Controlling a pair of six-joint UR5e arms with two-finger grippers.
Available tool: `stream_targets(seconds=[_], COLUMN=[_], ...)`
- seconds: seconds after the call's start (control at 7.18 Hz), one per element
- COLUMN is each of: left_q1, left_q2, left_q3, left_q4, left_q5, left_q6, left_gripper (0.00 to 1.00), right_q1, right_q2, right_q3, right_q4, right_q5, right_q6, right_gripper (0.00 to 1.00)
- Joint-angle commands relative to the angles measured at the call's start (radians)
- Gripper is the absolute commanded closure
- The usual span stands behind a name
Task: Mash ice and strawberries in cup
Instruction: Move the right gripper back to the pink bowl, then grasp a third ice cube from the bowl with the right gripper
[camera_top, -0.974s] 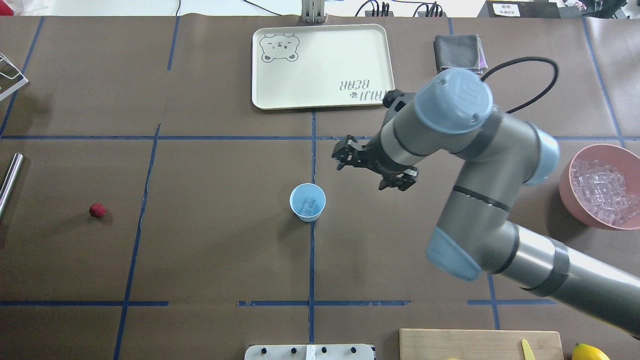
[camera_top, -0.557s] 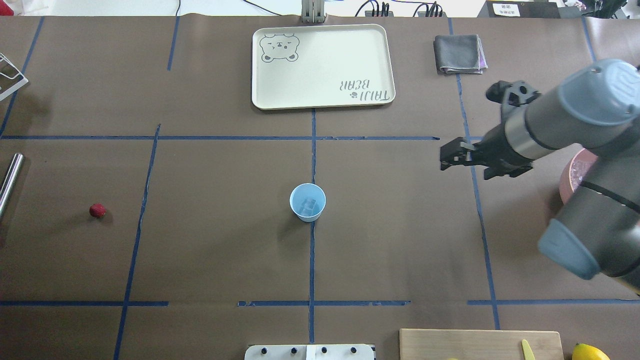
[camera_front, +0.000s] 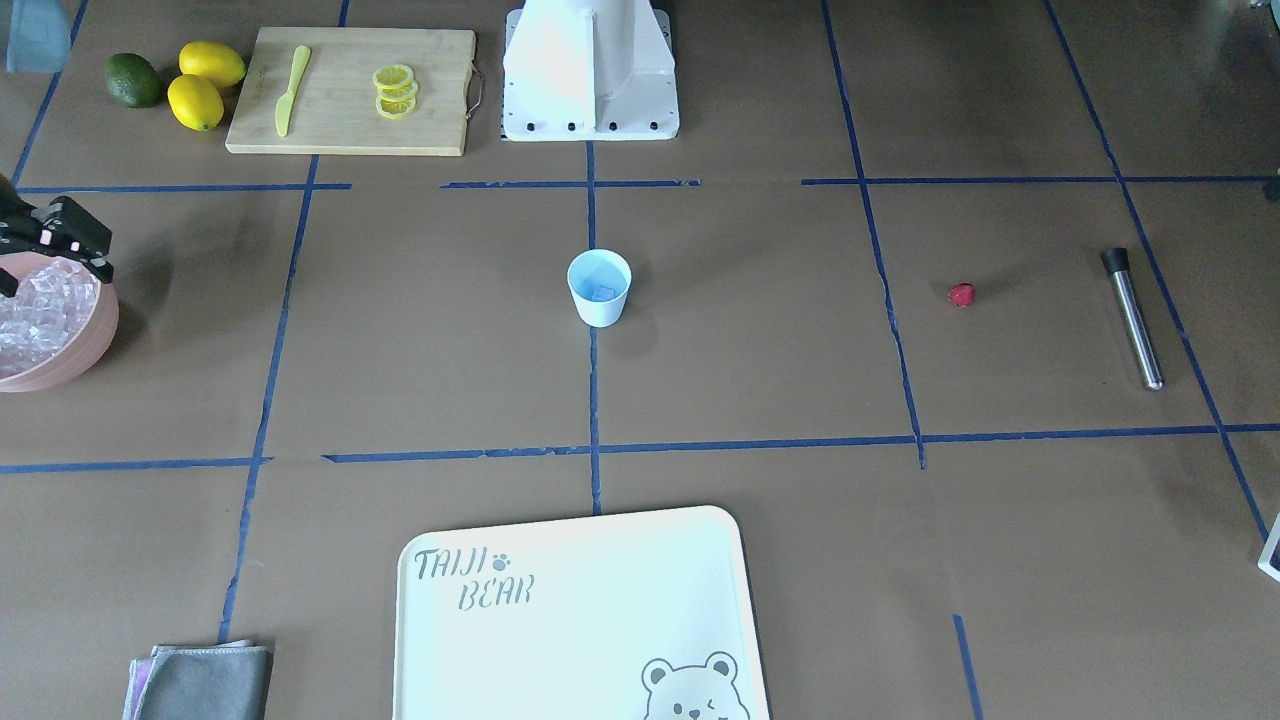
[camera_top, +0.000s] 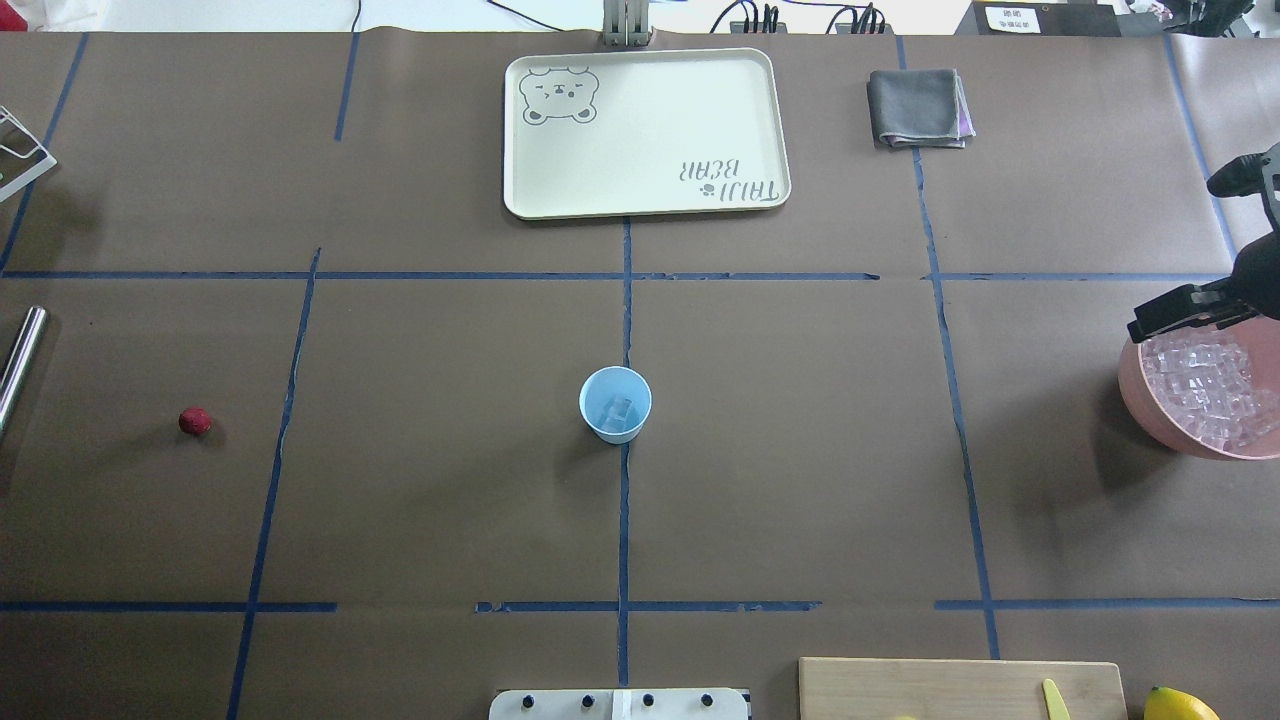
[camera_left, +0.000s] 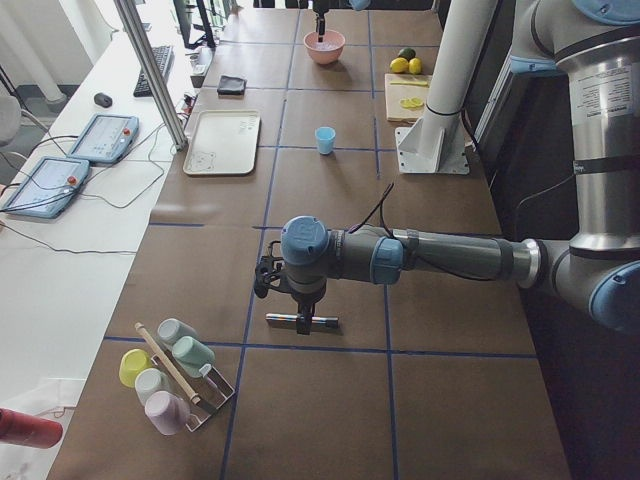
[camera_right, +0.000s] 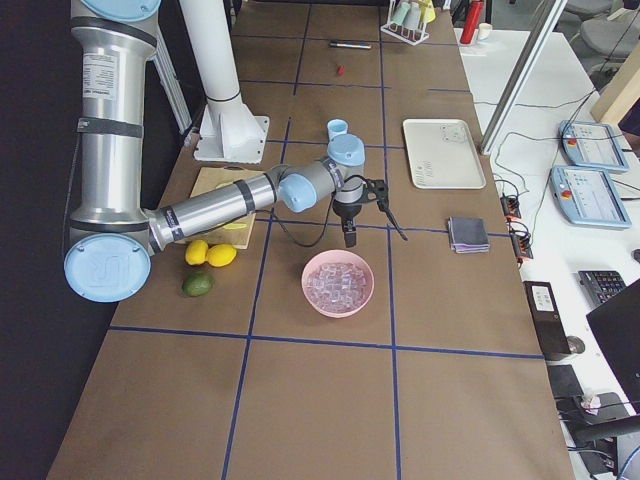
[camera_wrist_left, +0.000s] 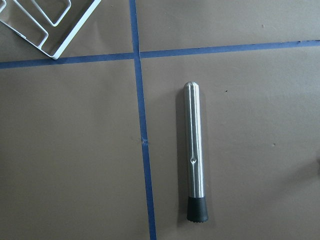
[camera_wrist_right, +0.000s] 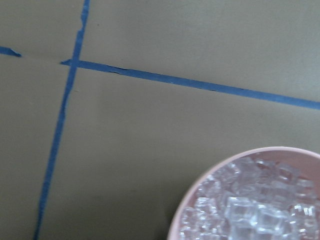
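1. The right end effector (camera_top: 1165, 318) hangs by the pink bowl's (camera_top: 1135, 385) rim. It is open, and no load shows.
2. Clipping that rim could spill ice (camera_top: 1205, 385).
3. The cup (camera_top: 615, 404) stands mid-tabletop, the strawberry (camera_top: 195, 421) well apart.
4. The left end effector's opening is unclear.

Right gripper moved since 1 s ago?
Yes. The right gripper went rightward in the overhead view, from near the cup to the pink bowl's rim.

Overhead view: behind the base (camera_top: 620, 703), looking forward and down. Front view: opposite, facing it. Both cover the cup (camera_top: 595, 395) and tray (camera_top: 650, 110). Side views: one from each end of the table (camera_left: 330, 210). Wrist views: straight down, left over a rod (camera_wrist_left: 194, 150), right apparently closer, at a bowl (camera_wrist_right: 280, 154) rim.
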Motion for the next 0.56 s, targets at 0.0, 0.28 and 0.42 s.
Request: stream_targets(seconds=[0.0,0.28,0.42], left_q1=[0.001,0.001,0.001], left_q2=[0.000,0.000,0.000], left_q3=[0.000,0.000,0.000], left_q4=[0.000,0.000,0.000], left_q5=[0.000,0.001,0.000], left_q6=[0.000,0.000,0.000], left_gripper=[0.00,0.00,0.00], right_q1=[0.056,0.054,0.053], right_q2=[-0.016,-0.013,-0.013], right_q3=[-0.078,-0.107,-0.122], right_q4=[0.000,0.000,0.000], right_q5=[0.004,0.006,0.006], right_q6=[-0.315,-0.422,-0.427], right_gripper=[0.01,0.01,0.01])
